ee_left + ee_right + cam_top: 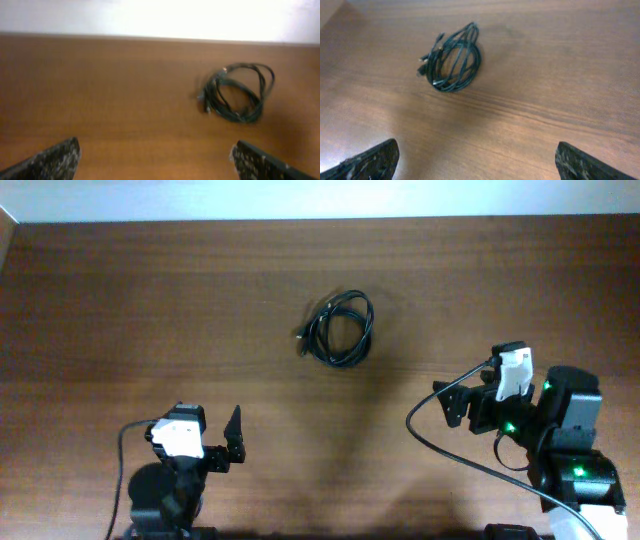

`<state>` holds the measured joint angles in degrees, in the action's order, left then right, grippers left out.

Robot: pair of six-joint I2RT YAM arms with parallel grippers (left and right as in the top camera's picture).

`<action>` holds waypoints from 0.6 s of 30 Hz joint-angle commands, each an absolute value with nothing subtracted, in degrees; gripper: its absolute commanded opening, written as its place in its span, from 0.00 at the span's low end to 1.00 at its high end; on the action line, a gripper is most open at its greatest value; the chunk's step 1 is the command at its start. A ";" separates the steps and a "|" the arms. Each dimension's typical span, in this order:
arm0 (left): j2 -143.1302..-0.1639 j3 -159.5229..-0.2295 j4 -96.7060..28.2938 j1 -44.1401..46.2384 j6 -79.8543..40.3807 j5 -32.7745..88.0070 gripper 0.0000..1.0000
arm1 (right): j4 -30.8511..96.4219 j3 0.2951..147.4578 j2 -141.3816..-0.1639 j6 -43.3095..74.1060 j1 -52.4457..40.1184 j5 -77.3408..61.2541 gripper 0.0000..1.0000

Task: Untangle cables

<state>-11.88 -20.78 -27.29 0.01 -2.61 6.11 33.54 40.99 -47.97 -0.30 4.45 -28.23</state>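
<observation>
The table (120, 310) is showing brown wood grain, smooth to the eye, and is catching a soft sheen under the light. The cables (340, 330) are looking black and faintly glossy, their sheath probably plastic or rubber, though the blur is making that hard to settle. The fingers (55, 160) of the left gripper (155, 145) are showing a black, matt, speckled and rough face; those of the right gripper (477, 146) are looking the same. White covers (180, 437) on both wrists are looking like smooth hard plastic.

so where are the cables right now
Overhead, the cables lie coiled on the table near its middle, toward the far edge, ahead of the left gripper and right gripper, touching neither.
</observation>
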 commanded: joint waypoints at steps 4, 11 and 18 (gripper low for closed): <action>-46.41 -50.87 -42.46 -0.16 -2.70 15.70 0.99 | 39.31 54.00 -56.27 -1.45 4.14 -23.07 0.99; -62.08 -70.02 -50.33 -0.16 1.61 25.82 0.99 | 46.06 79.90 -79.99 -1.08 -10.96 -7.01 0.99; -74.65 -75.85 -54.35 1.96 1.83 19.70 0.98 | 50.43 92.58 -90.74 -2.48 -16.49 -0.58 0.99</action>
